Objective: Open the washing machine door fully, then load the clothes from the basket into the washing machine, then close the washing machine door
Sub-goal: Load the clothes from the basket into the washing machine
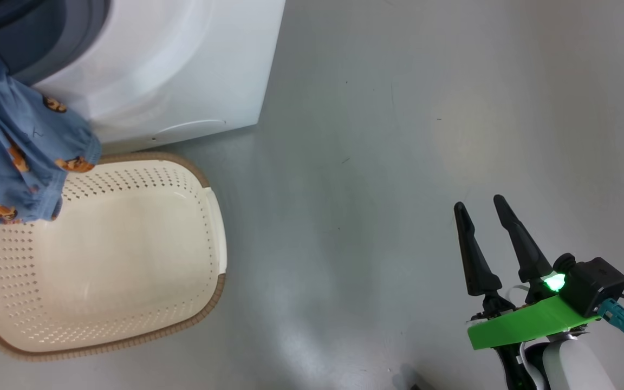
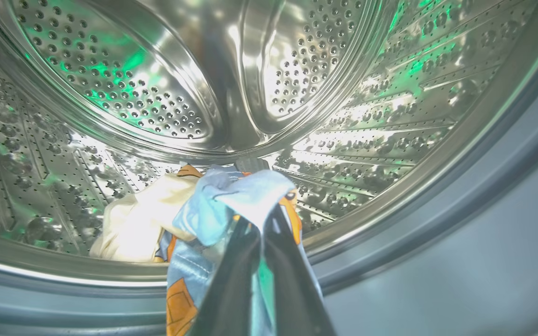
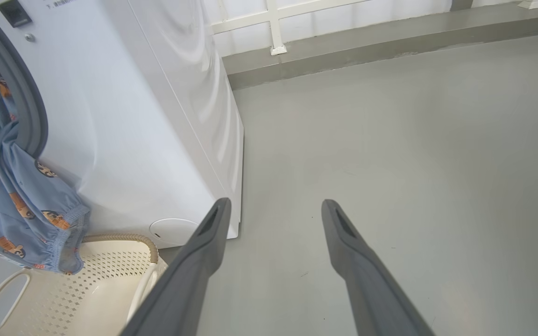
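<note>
My left gripper [image 2: 259,224] reaches into the washing machine's steel drum [image 2: 343,140] and is shut on a light blue bear-print piece of the clothes [image 2: 231,196]. A cream-white cloth [image 2: 143,224] lies on the drum floor just beyond it. The blue fabric [image 1: 14,157] trails out of the opening, down the white washing machine [image 1: 182,65] and over the basket's far corner. The basket [image 1: 128,260] has nothing lying inside it. My right gripper [image 1: 479,202] hovers open over the floor to the right, holding nothing. The washing machine door is out of view.
Grey floor [image 1: 371,162] spreads to the right of the machine and the basket. In the right wrist view a low grey ledge [image 3: 390,42] and a white wall run behind the machine [image 3: 133,116]. The basket [image 3: 87,298] stands right against the machine's front.
</note>
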You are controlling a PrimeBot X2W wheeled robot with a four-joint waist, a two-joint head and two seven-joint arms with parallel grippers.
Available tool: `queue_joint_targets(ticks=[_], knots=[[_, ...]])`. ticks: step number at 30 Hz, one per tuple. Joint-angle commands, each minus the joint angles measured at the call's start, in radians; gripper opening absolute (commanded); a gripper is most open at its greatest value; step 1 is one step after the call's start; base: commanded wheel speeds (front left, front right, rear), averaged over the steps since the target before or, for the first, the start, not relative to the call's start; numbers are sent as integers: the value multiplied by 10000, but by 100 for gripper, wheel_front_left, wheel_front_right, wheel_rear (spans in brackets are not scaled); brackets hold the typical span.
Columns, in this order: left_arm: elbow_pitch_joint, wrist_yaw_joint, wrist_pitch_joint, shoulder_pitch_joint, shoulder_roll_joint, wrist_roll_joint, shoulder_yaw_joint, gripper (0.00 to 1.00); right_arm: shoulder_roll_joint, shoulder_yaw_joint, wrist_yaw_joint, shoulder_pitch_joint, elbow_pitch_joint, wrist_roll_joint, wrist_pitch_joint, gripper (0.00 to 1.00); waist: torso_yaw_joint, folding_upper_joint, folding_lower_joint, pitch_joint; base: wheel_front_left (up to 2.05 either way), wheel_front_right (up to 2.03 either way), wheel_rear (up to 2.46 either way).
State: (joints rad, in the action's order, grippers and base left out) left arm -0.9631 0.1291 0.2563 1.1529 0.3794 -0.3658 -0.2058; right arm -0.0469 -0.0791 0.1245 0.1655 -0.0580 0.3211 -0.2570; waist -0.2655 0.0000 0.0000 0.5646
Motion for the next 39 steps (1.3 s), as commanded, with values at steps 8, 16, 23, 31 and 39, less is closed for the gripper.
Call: queue_joint_targets(ticks=[8, 16, 23, 31, 39], knots=[[-136, 14, 55, 483, 653, -724, -526, 100, -34, -183, 62, -112, 168, 140, -48, 100, 129, 0, 0, -158, 0, 0, 0], [-71, 14, 55, 281, 650, -976, -640, 100, -34, -185, 62, -120, 139, 109, -48, 100, 266, 0, 0, -309, 0, 0, 0], [502, 15, 55, -387, 469, -1181, -220, 100, -34, -142, 62, -155, 116, 58, -48, 100, 489, 0, 0, -505, 0, 0, 0], [1744, 15, 55, -1701, 80, -985, 548, 100, -34, 80, 62, -249, 166, -97, -48, 100, 854, 0, 0, -721, 0, 0, 0], [3365, 15, 55, -3635, -416, -493, 1421, 100, -37, 325, 62, -378, 204, -232, -48, 100, 1205, 0, 0, -974, 0, 0, 0]])
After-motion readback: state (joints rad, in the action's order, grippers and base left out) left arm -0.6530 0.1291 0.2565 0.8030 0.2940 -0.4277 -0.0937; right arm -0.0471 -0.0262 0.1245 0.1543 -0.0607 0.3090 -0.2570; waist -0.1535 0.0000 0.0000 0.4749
